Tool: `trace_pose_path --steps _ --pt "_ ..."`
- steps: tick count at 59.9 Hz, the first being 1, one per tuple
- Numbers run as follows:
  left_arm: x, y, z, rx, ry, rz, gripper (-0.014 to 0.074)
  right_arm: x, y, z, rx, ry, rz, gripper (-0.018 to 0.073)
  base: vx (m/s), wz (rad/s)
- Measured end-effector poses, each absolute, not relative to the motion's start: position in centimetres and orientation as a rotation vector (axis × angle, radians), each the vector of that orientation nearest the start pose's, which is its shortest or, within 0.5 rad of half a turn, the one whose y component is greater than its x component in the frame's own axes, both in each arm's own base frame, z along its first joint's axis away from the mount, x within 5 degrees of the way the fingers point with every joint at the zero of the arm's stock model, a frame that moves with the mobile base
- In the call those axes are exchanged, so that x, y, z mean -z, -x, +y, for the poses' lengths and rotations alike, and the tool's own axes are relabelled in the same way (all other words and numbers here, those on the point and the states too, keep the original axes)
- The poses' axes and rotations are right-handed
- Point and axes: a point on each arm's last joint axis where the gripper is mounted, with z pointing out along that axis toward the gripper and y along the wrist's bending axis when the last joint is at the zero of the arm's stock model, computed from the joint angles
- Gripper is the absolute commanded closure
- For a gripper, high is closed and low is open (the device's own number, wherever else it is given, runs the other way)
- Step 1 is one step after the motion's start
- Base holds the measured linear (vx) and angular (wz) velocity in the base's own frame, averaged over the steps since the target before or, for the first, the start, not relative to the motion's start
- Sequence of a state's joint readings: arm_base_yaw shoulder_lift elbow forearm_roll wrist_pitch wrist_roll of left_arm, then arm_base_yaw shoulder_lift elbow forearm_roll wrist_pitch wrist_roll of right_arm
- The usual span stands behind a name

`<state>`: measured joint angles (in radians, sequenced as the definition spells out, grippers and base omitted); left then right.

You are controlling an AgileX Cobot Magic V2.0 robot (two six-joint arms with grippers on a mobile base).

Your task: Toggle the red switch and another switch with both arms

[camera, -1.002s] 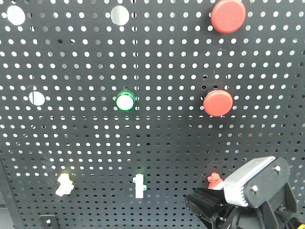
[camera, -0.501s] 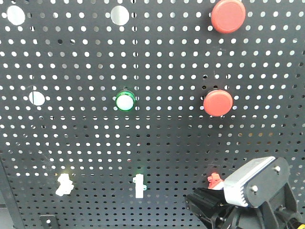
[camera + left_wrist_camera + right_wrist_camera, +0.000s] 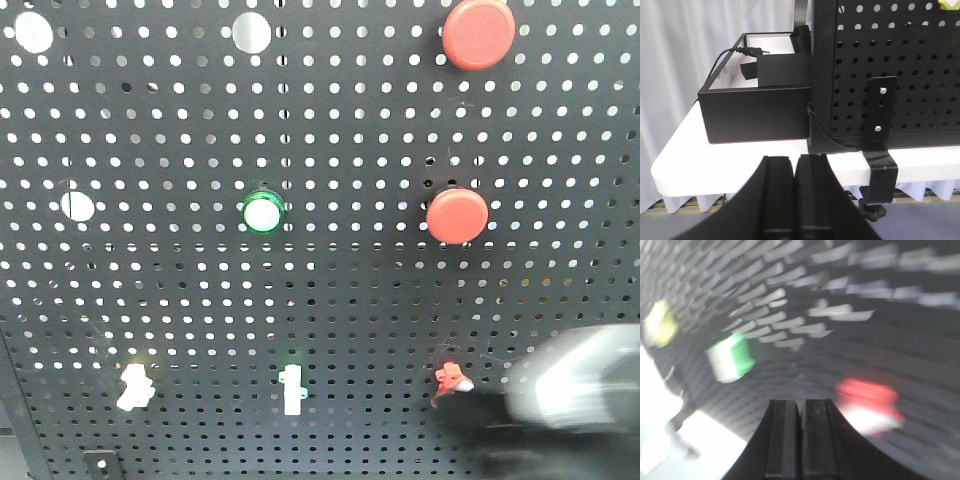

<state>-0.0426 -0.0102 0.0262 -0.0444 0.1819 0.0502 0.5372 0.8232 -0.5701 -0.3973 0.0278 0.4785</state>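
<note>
Toggles (image 3: 290,388): three; red buttons (image 3: 457,214): seemingly two

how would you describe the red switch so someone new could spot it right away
Start at the black pegboard and drop to its bottom row of three small toggles. The red switch is the rightmost, below the lower of the two round red buttons. It alone has a red base; the middle toggle is white with green, the left one pale yellow.
</note>
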Motion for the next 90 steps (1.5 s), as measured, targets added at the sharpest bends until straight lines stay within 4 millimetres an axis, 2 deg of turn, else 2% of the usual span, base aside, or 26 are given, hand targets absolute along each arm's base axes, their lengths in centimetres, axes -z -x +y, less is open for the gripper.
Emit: trace_pose_path --steps 12,19,32,41,50,90 --pt "-18.8 -5.6 -0.3 0.034 -0.047 1.681 0.0594 -29.8 -11.0 3.5 -0.217 0.269 1.61 0.0566 0.0 0.0" --pt "-18.8 -5.6 -0.3 0.034 -0.047 1.681 0.0594 -28.2 -8.3 1.4 -0.099 0.156 1.547 0.0566 0.0 0.0" --pt "-18.8 -5.6 -0.3 0.034 -0.047 1.681 0.0594 -22.6 -5.8 0.1 0.03 0.058 1.593 0.0566 0.0 0.0" --pt "-18.8 -5.6 -0.3 0.034 -0.047 1.681 0.0594 -19.2 -5.7 0.1 -0.008 0.005 1.644 0.0566 0.0 0.0" --pt "-18.8 -5.6 -0.3 0.034 -0.047 1.681 0.0594 -18.6 -5.6 -0.1 -0.002 -0.017 1.693 0.0566 0.0 0.0" --pt "-18.8 -5.6 -0.3 0.034 -0.048 1.682 0.0594 -18.7 -5.6 -0.2 0.032 0.005 1.679 0.0566 0.0 0.0"
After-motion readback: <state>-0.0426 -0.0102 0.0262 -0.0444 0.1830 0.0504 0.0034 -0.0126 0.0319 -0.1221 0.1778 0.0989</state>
